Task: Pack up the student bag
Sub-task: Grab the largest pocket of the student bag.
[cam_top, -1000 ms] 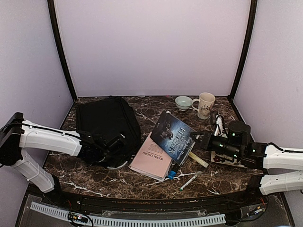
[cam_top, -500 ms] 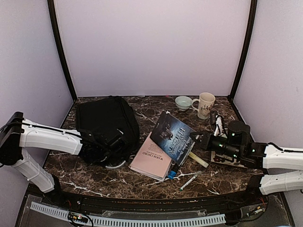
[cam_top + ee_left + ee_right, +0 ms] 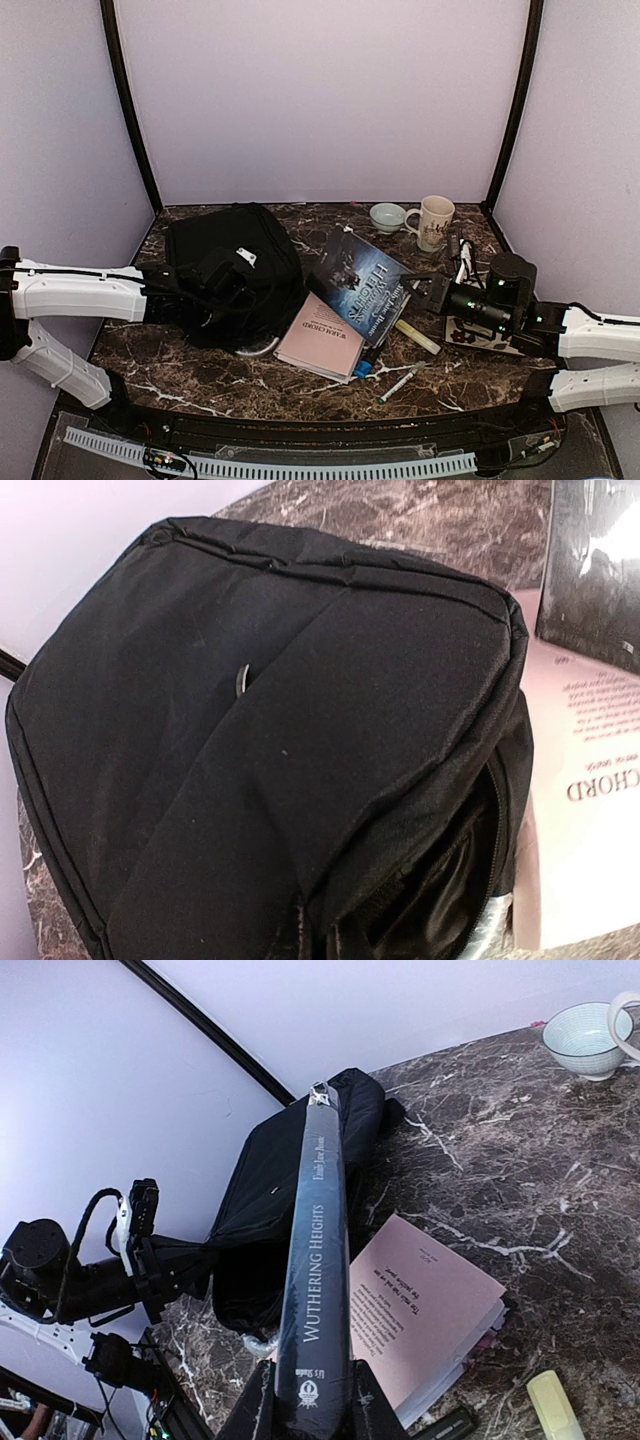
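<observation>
The black bag [image 3: 235,262] lies on the marble table [image 3: 300,395], at the tip of the left arm, and its zip mouth [image 3: 455,880] gapes on the side facing the books. The left gripper [image 3: 222,283] is pressed together on a fold of fabric at the bag's near edge; the wrist view shows the bag spread out below the camera. Just right of the bag, a pink book [image 3: 322,340] lies flat, its edge touching the bag beside the open mouth. Above that book's far end, the right gripper [image 3: 310,1400] pinches a dark book [image 3: 365,280] by one end, one finger on each cover, holding it tilted with its free end towards the bag. Further right of the bag lie a yellow highlighter [image 3: 418,337] and a pen [image 3: 402,383]. A bowl [image 3: 387,216] and a mug [image 3: 433,220] stand well apart from the bag, at the table's far side
</observation>
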